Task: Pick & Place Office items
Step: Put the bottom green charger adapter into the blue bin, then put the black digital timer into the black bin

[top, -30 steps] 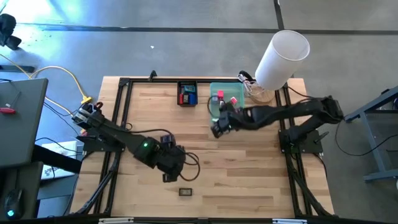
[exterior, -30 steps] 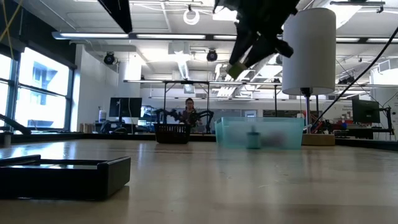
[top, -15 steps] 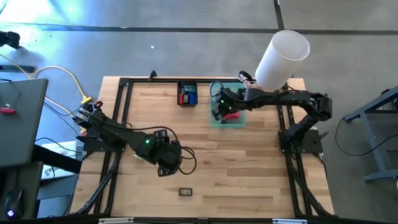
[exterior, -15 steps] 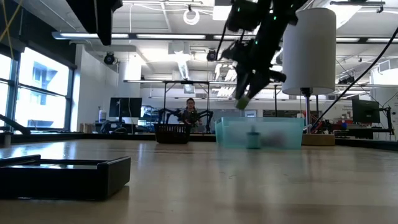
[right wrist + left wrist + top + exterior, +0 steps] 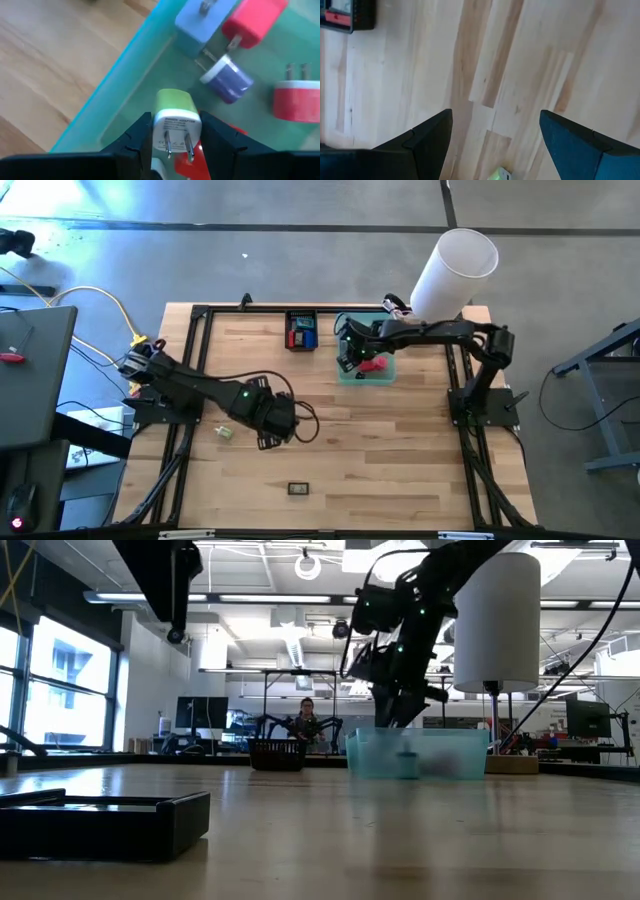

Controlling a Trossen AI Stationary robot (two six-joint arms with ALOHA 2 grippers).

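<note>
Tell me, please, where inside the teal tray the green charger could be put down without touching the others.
The right gripper holds the green charger over the teal tray. Bare floor lies along the tray's wall beside it. Farther in it is crowded: blue charger, purple charger, two red chargers.

Green plug (image 5: pixel 175 112), red plugs (image 5: pixel 255 22), possibly lavender one (image 5: pixel 232 80), teal tray (image 5: pixel 130 70).

The green charger (image 5: pixel 176 120) has small printed lines on its white face. They are too small to read. No other text is readable.
</note>
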